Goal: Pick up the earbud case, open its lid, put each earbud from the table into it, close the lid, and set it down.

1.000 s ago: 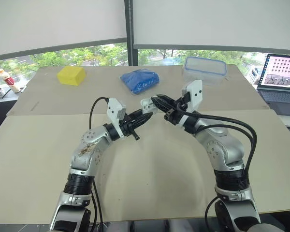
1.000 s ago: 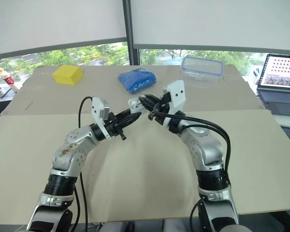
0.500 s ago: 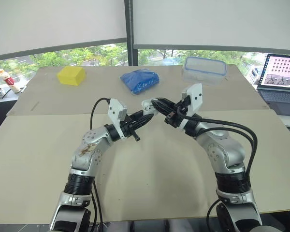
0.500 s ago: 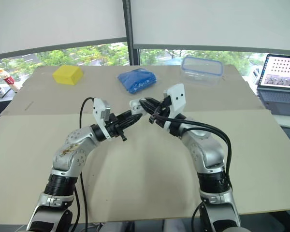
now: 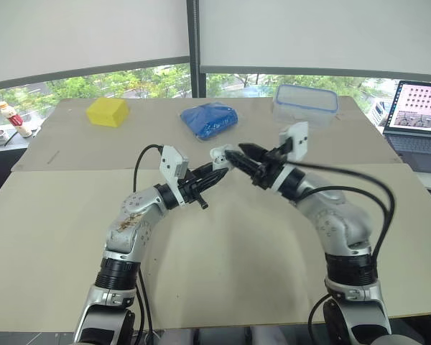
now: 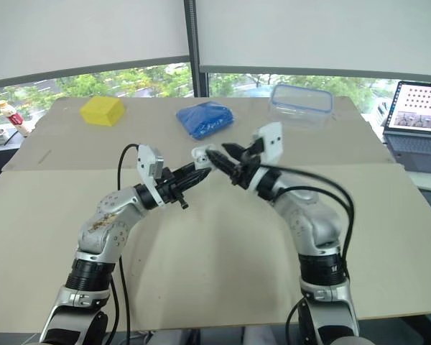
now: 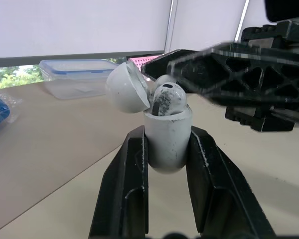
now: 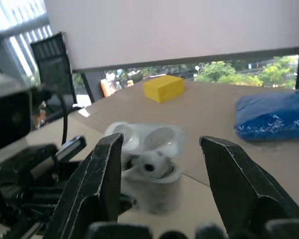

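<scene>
Two grippers: left gripper (image 7: pixel 165 142) is pinching earbud case (image 8: pixel 155 190), right gripper (image 5: pixel 237 152) is gaping.
Table (image 5: pixel 223 266): is carrying yellow block (image 5: pixel 106 112).
Window (image 5: pixel 273 79): is showing trees (image 5: pixel 147 83).

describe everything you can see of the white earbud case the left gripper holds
A small white glossy plastic earbud case, rounded, held upright above the table, body clamped between the left gripper's two black fingers. Its domed lid is hinged open, tipped back. A scuffed white earbud sits in it. The open right gripper is close beside it.
</scene>
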Motion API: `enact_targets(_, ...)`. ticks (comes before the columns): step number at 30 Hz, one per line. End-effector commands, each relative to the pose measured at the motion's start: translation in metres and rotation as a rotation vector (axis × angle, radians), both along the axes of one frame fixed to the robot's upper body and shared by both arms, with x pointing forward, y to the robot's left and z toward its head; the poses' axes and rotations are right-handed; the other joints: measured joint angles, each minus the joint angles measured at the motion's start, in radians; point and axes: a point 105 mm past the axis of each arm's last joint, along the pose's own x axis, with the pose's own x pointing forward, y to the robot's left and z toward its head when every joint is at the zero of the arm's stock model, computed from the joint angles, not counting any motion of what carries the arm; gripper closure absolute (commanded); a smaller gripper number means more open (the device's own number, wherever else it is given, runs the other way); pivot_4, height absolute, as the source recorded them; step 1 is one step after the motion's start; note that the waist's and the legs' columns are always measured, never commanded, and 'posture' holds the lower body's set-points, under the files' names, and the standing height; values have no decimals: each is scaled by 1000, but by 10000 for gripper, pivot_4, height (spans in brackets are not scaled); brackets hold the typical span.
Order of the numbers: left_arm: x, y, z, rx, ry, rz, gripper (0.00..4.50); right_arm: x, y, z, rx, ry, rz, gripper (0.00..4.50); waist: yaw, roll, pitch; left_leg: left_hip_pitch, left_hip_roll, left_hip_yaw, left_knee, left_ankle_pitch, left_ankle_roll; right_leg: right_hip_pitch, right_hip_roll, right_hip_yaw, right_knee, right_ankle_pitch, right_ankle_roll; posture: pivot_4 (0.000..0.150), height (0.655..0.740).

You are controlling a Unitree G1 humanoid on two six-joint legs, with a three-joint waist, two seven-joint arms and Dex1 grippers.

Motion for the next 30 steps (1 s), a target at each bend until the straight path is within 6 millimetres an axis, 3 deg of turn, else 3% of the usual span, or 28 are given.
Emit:
enact_targets(1, -7, -1, 16, -21, -71, -13, 39526, -15, -14, 32, 117, -8, 64, 17595, 0, 0, 0, 0, 0, 0, 0, 0, 0, 0, 0, 0, 0, 0, 0, 1500, 7400)
enact_targets(4, -8, -3, 16, -20, -64, -36, 39526, -11, -24, 32, 85, 18, 32, 17595, 0, 0, 0, 0, 0, 0, 0, 0, 0, 0, 0, 0, 0, 0, 0, 1500, 7400)
enact_targets(7, -17, -14, 14, -8, -31, -139, 39526, 13, -39, 15, -24, 62, -92, 17595, -1, 0, 0, 0, -1, 1, 0, 0, 1, 1, 0, 0, 0, 0, 0, 1500, 7400)
enact_targets(8, -19, -16, 14, -2, -25, -164, 39526, 19, -42, 10, -67, 70, -117, 22714, -2, 0, 0, 1, -1, 1, 0, 0, 1, 1, 0, 0, 0, 0, 0, 1500, 7400)
enact_targets(10, -24, -20, 11, 23, -17, -205, 39526, 25, -41, -3, -169, 99, -127, 28761, -2, 0, 0, 0, -1, 1, 0, 0, 1, 1, 0, 0, 0, 0, 0, 1500, 7400)
enact_targets(15, -26, -25, 6, 37, -10, -220, 39526, 31, -29, -12, -220, 118, -115, 44687, -8, 0, 0, 0, 0, 2, -1, 0, 1, 0, 1, 0, -2, 0, 0, 1500, 7400)
enact_targets(20, -29, -30, 1, 53, 0, -236, 39526, 20, 0, -7, -212, 102, 27, 44687, -5, 0, 0, 0, 0, 1, -1, 0, 1, 0, 1, 0, -3, 0, 0, 1500, 7400)
enact_targets(23, -28, -29, -2, 67, 7, -230, 39526, 3, 15, 3, -202, 69, 150, 44687, -2, 0, 0, 0, 0, 1, -1, 0, 1, 1, 0, 0, -3, 0, 0, 1500, 7400)
enact_targets(30, -22, -24, -3, 67, 17, -193, 39526, -17, 20, 9, -195, 35, 222, 44687, -1, 0, 0, 0, 0, 1, 0, 0, 1, 1, 0, 0, -6, 0, 0, 1500, 7400)
